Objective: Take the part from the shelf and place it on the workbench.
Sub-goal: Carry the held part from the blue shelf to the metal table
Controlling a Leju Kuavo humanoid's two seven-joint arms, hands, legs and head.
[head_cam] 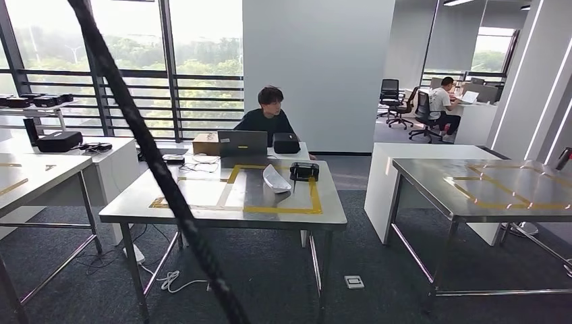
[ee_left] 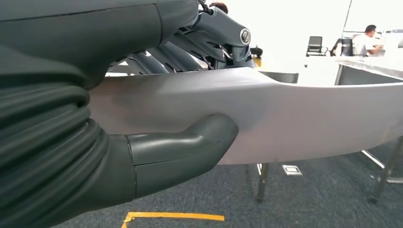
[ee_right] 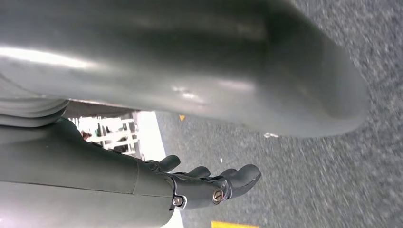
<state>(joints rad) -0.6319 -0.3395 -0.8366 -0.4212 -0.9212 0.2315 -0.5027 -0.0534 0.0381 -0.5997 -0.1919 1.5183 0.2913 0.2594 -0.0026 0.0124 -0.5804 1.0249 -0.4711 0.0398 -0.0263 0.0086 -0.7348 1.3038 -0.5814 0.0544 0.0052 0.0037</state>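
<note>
In the left wrist view my left hand [ee_left: 161,149] grips a long, curved, light grey part [ee_left: 309,118]. The thumb lies across its near face and the dark fingers [ee_left: 190,50] wrap over its far edge. My right hand [ee_right: 204,185] hangs above dark carpet with its fingers apart and nothing in it. Ahead in the head view stands a steel workbench [head_cam: 202,209] marked with a yellow tape rectangle [head_cam: 283,209]. A similar white curved part [head_cam: 276,179] lies on it beside a black device [head_cam: 304,171].
A person [head_cam: 268,118] sits behind the workbench at a laptop [head_cam: 242,142]. A second steel table [head_cam: 499,196] with yellow tape stands to the right, and white tables [head_cam: 40,172] to the left. A black cable [head_cam: 155,162] hangs across the foreground. Dark carpet lies between the tables.
</note>
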